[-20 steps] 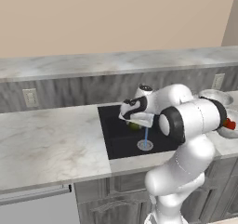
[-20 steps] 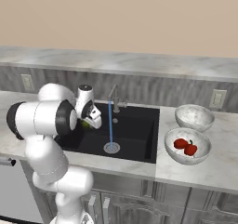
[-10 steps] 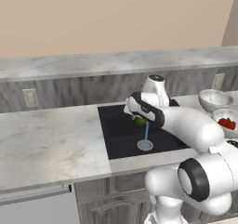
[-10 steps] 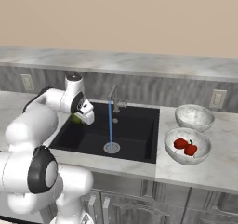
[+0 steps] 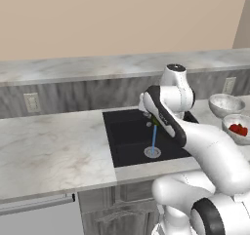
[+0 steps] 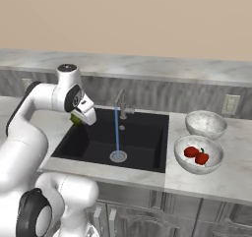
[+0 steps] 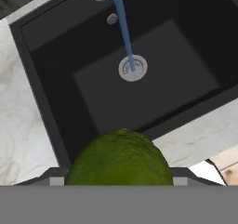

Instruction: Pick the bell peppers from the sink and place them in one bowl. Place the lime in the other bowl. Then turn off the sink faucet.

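My gripper [image 6: 81, 114] hangs above the left front part of the black sink [image 6: 142, 133], shut on the green lime [image 6: 75, 118]. In the hand view the lime [image 7: 120, 158] bulges at the bottom, with the drain [image 7: 133, 68] far below it. Two red bell peppers [image 6: 197, 155] lie in the nearer grey bowl [image 6: 212, 163] on the right counter. Behind it the other bowl [image 6: 205, 123] holds nothing. The sink faucet [image 6: 120, 103] runs a blue stream [image 6: 117, 133] onto the drain. From the left base view, the gripper [image 5: 150, 113] overlaps the sink's back edge.
Pale marble counter [image 5: 49, 151] spreads left of the sink, backed by a raised ledge [image 6: 147, 66] along the wall. A wall outlet [image 6: 229, 104] sits behind the bowls. My white arm [image 5: 195, 141] crosses the sink's right side in the left base view.
The arm has unfolded and swung upward, lifting the lime from low in the basin to high above its left front part. Bowls, peppers and running water are unchanged.
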